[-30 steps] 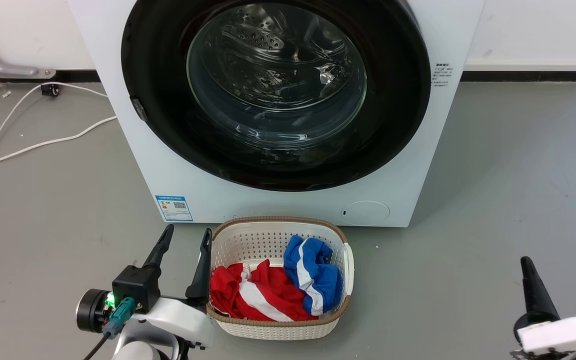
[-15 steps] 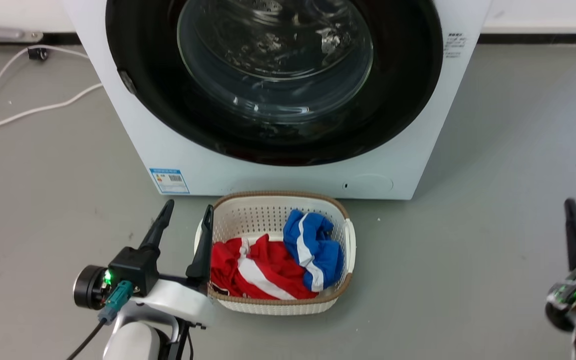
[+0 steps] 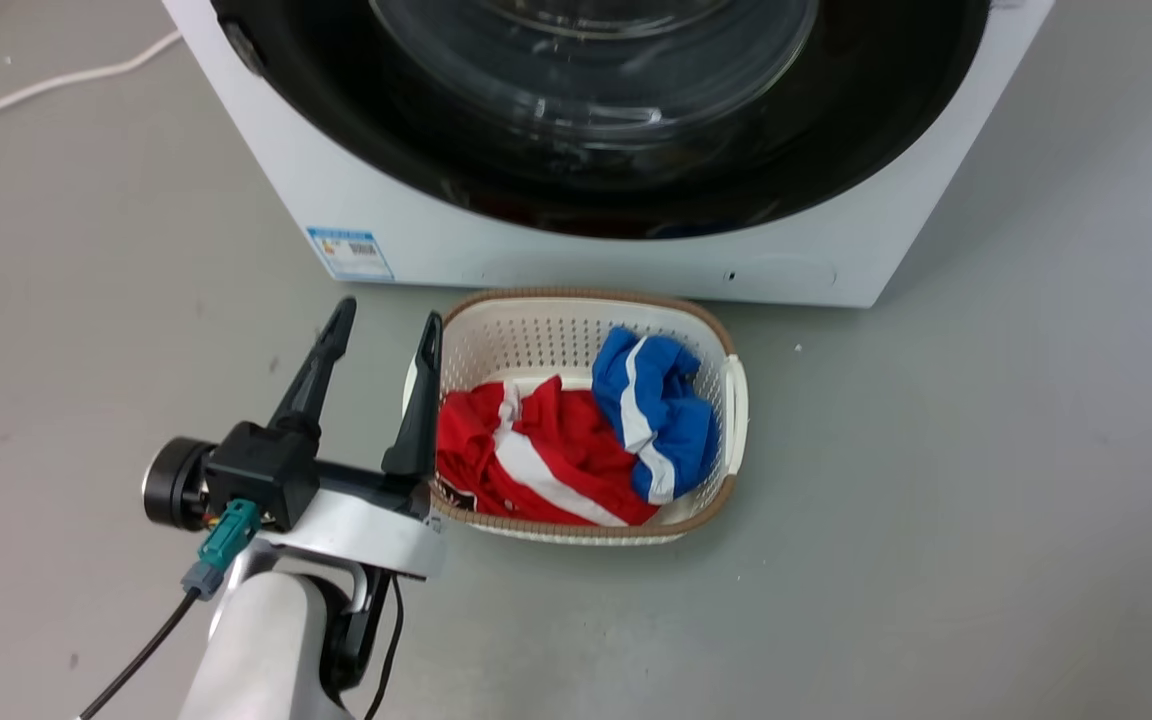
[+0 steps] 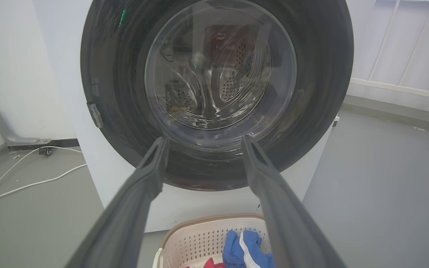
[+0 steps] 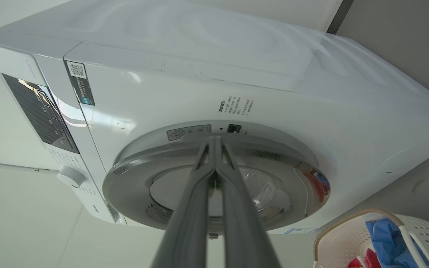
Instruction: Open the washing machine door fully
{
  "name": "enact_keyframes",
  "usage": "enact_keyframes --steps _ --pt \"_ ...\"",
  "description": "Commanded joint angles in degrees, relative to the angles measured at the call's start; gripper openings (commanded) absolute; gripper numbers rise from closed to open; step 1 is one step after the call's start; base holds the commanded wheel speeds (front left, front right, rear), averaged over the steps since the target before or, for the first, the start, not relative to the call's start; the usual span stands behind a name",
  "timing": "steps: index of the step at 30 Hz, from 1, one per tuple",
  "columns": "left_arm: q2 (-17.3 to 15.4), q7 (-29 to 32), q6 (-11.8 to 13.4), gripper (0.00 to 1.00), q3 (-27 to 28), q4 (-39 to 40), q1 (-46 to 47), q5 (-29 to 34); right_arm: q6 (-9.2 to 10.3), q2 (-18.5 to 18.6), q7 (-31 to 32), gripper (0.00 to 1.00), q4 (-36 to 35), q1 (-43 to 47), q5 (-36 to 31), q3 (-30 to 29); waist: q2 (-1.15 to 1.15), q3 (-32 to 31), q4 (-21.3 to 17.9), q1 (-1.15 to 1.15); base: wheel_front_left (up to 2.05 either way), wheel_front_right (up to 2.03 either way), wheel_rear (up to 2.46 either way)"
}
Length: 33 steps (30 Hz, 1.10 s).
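Your left pincer hangs low over the grey floor, released, jaws spread wide with nothing between them. Its inner finger sits just beside the left rim of the white basket; contact or not, can't tell. The basket stands on the floor right in front of the washing machine, with a red striped garment and a blue one inside.

The washing machine door is ajar, its glossy black ring standing out from the machine's front and taking nearly the full width. In the left wrist view your spread fingers frame the lower part of the glass window, with the steel drum showing through it. That pincer is well apart from the door.

Your right pincer is clenched, both fingers pressed together and holding nothing. In its wrist view the tips point at the door's rim, by a small label on the machine front. Whether they touch the rim, can't tell. In that view the control panel and a white knob sit off to the left.

A white cable lies on the floor left of the machine. A blue sticker sits on the machine's lower front corner.
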<state>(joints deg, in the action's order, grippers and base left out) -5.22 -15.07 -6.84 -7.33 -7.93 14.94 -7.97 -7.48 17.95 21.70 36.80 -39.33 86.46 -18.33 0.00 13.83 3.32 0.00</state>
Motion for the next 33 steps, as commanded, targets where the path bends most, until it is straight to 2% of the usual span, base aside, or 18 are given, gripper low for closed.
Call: enact_keyframes --steps 1,10,19,33 --pt "0.2 -0.1 -0.2 1.0 -0.2 1.4 1.2 0.3 -0.02 1.6 1.7 0.0 2.1 -4.4 -1.2 1.1 0.0 3.1 1.1 0.0 0.0 0.0 0.0" --pt "1.1 -0.1 -0.5 1.0 -0.5 3.7 3.9 0.6 -0.02 4.8 10.4 0.0 10.9 -21.8 -5.8 5.9 0.0 8.4 2.8 0.0 0.0 0.0 0.0" --pt "1.6 -0.1 -0.5 1.0 -1.0 4.6 6.0 0.3 -0.02 3.8 12.8 0.0 17.3 -34.3 -13.2 9.4 0.0 12.0 4.1 0.0 0.0 0.0 0.0" --pt "2.2 -0.1 -0.6 1.0 -1.1 5.2 6.8 -0.8 -0.02 1.4 14.8 0.0 22.3 -42.2 -20.6 10.4 0.0 15.1 6.2 0.0 0.0 0.0 0.0"
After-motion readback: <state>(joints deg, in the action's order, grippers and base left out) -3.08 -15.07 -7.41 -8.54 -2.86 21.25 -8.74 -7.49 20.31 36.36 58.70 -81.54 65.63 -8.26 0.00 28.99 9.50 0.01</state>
